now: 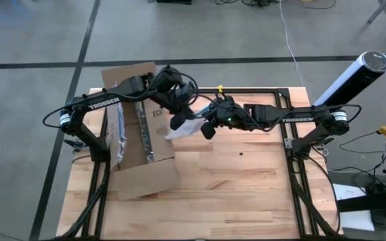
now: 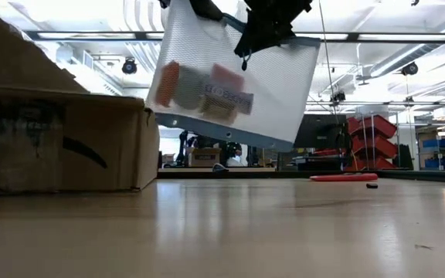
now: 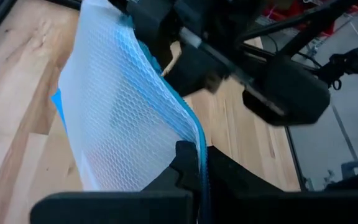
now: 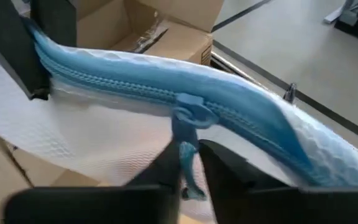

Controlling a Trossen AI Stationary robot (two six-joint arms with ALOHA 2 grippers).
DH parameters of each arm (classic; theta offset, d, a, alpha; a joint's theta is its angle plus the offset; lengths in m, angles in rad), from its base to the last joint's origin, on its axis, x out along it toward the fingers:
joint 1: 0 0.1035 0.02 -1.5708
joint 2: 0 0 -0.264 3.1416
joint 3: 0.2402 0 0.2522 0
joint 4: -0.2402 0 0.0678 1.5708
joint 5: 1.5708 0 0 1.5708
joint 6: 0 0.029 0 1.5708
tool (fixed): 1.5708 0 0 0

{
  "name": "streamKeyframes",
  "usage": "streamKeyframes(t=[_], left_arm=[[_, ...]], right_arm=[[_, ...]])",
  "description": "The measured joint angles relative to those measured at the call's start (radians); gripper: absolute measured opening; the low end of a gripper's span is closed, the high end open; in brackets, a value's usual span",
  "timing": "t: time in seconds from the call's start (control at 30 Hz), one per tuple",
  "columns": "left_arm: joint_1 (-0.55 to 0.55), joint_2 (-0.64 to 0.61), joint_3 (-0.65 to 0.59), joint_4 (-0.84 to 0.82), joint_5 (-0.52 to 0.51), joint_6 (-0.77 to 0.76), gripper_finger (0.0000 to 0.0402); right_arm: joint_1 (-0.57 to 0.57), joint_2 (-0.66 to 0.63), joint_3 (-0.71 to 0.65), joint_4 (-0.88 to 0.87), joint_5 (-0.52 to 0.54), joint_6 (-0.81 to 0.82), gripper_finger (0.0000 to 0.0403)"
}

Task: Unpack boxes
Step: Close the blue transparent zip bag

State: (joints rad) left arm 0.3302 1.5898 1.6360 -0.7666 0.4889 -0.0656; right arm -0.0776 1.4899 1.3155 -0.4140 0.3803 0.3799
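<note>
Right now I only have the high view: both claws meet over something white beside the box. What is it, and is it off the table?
Observer: A mesh pouch with a blue zipper, hanging well clear of the table.
Operator: What has the right claw got?
Observer: The right claw pinches the zipper pull.
Operator: And the left?
Observer: The left claw is shut on the pouch's zipper edge.

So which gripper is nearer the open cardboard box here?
The left. The left gripper hangs just past the cardboard box at its right edge, pinching one end of the mesh pouch. The right gripper grips the pouch's zipper pull farther right, over bare table.
</note>
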Motion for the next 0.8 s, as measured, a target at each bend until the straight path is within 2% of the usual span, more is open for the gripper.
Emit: streamKeyframes(t=[0.23, 0.37, 0.8], left_arm=[[0.0, -0.001, 0.0, -0.111, 0.021, 0.04, 0.0], [-0.003, -0.001, 0.0, -0.175, 0.025, 0.067, 0.0], [-0.003, -0.001, 0.0, -0.221, 0.052, 0.105, 0.0]], right_arm=[[0.0, -0.044, 0.0, -0.032, -0.013, -0.005, 0.0001], [0.0, -0.087, 0.0, -0.091, 0.015, -0.005, 0.0001], [-0.002, -0.237, 0.0, -0.452, 0.116, 0.061, 0.0]])
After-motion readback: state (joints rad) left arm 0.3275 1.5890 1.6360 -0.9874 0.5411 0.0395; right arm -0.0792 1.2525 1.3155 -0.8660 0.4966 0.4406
